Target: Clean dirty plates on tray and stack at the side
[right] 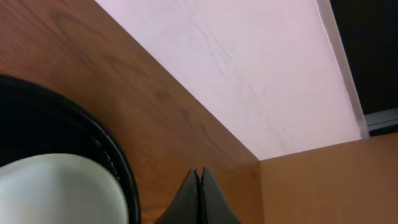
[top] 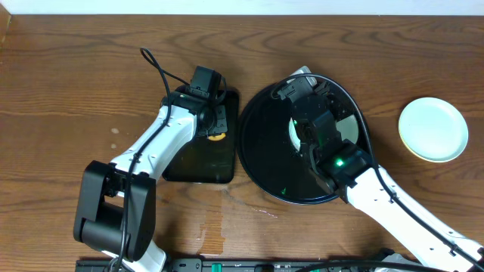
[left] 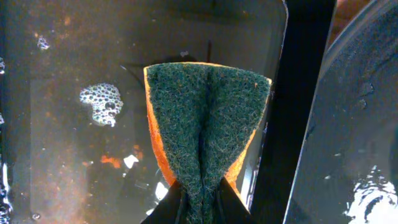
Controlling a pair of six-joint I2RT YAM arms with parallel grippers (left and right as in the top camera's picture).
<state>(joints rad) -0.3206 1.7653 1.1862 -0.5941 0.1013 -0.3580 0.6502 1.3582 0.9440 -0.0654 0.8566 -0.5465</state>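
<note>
In the overhead view the right arm (top: pixel 325 136) covers the 3 o'clock side of the round tray (top: pixel 257 151) and leaves only pale parts of one plate (top: pixel 293 133) exposed on either side, so its colour, its soiling and anything beneath it cannot be determined. The left gripper (top: pixel 215 127) hides the sponge (top: pixel 217 137) except for an orange edge at 6 o'clock. In the right wrist view the frame edge cuts the plate off at 7 o'clock.

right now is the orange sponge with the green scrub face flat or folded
Folded: the left gripper pinches the orange, green-faced sponge, creasing its green face down the middle.
</note>
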